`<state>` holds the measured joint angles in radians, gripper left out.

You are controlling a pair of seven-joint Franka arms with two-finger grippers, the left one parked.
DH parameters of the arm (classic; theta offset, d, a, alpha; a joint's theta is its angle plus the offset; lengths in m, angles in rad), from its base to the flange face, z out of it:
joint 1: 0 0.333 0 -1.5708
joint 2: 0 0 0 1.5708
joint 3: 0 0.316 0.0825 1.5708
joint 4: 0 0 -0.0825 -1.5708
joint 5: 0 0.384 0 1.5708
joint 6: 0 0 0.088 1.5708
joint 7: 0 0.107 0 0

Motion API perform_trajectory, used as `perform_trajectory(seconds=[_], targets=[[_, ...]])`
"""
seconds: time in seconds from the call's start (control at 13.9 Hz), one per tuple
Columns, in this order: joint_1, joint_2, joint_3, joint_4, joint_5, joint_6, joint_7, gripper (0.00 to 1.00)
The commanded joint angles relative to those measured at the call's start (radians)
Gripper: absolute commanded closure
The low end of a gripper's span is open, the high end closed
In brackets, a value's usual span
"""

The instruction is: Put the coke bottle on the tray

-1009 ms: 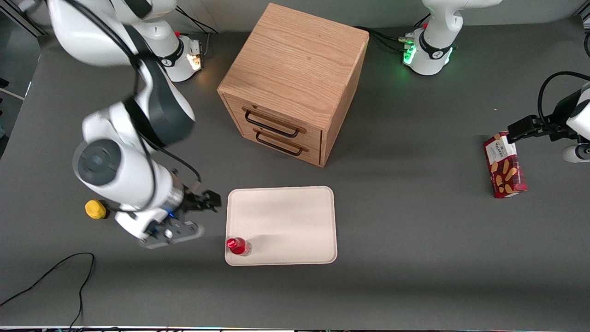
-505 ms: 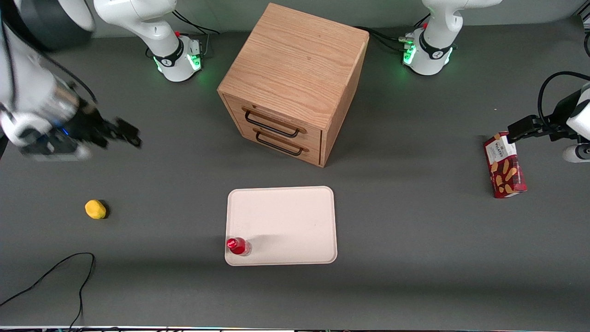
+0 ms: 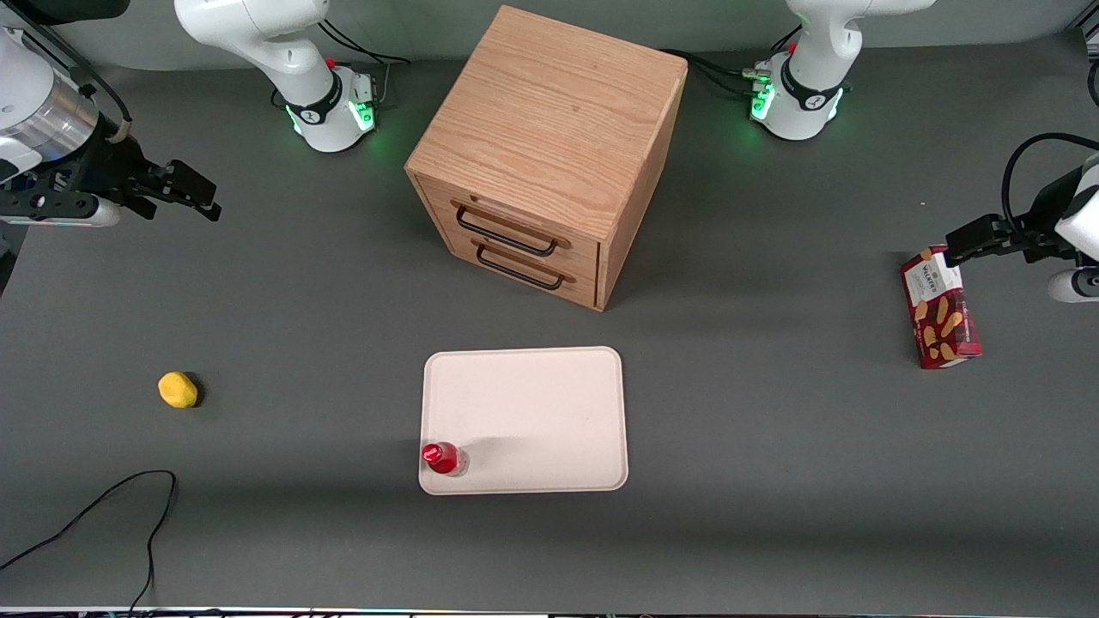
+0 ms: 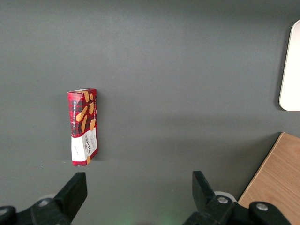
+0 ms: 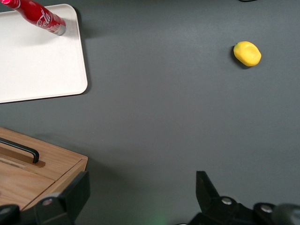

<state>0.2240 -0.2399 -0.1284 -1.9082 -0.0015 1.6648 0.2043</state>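
Observation:
The coke bottle (image 3: 444, 458), small and red with a red cap, stands upright on the cream-white tray (image 3: 532, 403), in the tray's corner nearest the front camera on the working arm's side. It also shows in the right wrist view (image 5: 40, 17) on the tray (image 5: 37, 65). My gripper (image 3: 185, 193) is open and empty, raised high over the table at the working arm's end, well away from the tray. In its wrist view the gripper (image 5: 140, 192) has its fingers spread wide over bare table.
A wooden drawer cabinet (image 3: 549, 154) with two black handles stands farther from the front camera than the tray. A yellow lemon (image 3: 178, 390) lies toward the working arm's end. A red biscuit box (image 3: 938, 307) lies toward the parked arm's end. A black cable (image 3: 103, 515) curls near the front edge.
My gripper has pulled up and away from beside the tray, moving toward the working arm's end of the table. The bottle stays standing on the tray.

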Motion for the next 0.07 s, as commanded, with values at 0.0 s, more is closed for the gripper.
perform_trajectory(seconds=[0.0], targets=[[0.009,0.045,-0.007,0.066,-0.014,-0.048,0.023,0.00]])
